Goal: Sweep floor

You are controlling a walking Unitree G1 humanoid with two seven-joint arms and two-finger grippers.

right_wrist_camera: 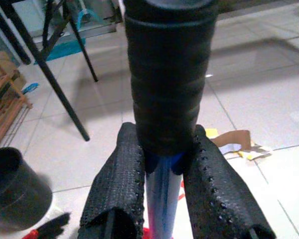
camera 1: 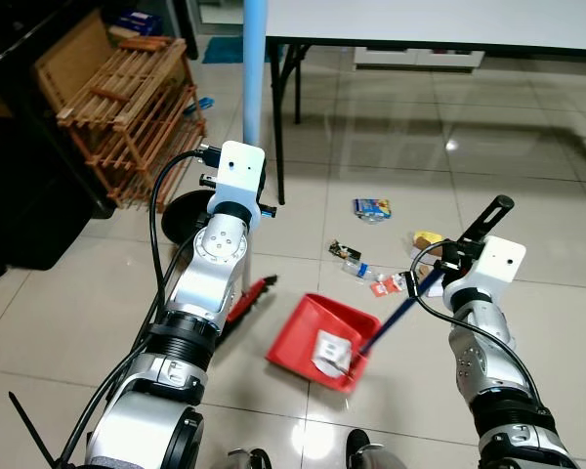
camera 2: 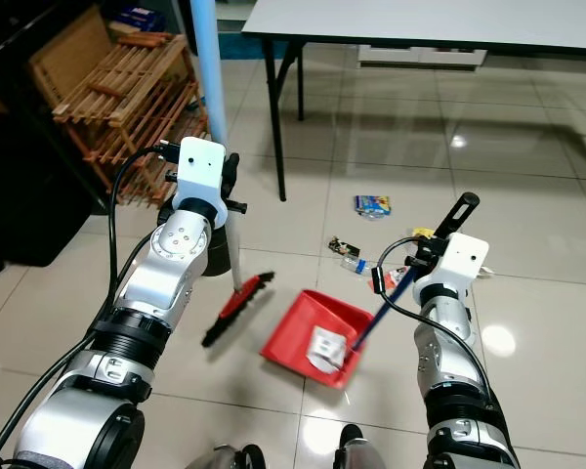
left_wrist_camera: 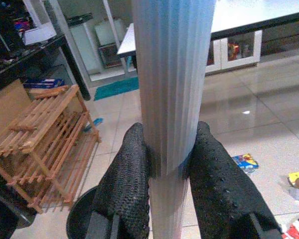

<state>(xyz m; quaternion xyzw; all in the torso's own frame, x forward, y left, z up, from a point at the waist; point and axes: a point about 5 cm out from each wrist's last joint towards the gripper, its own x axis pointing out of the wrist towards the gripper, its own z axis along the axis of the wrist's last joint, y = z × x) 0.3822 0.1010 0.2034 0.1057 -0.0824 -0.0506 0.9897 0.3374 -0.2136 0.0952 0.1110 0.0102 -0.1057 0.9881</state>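
1. Gripping the broom [camera 2: 236, 305] by its pale ribbed pole, your left gripper [left_wrist_camera: 169, 164] has both jaws clamped flat on the shaft. The red brush head hangs just above the tiles far below the jaws. It is long, light and stiff, and the smooth pole may twist, so hold firm.
2. Your right gripper [right_wrist_camera: 162, 167] is closed just beneath the black grip of the dustpan [camera 1: 308, 337] handle; the red pan hangs just above the floor below, one wrapper inside. It looks like light, rigid plastic.
3. The litter [camera 1: 371, 208] lies beyond the pan: thin, light, likely to skid on glossy tiles.
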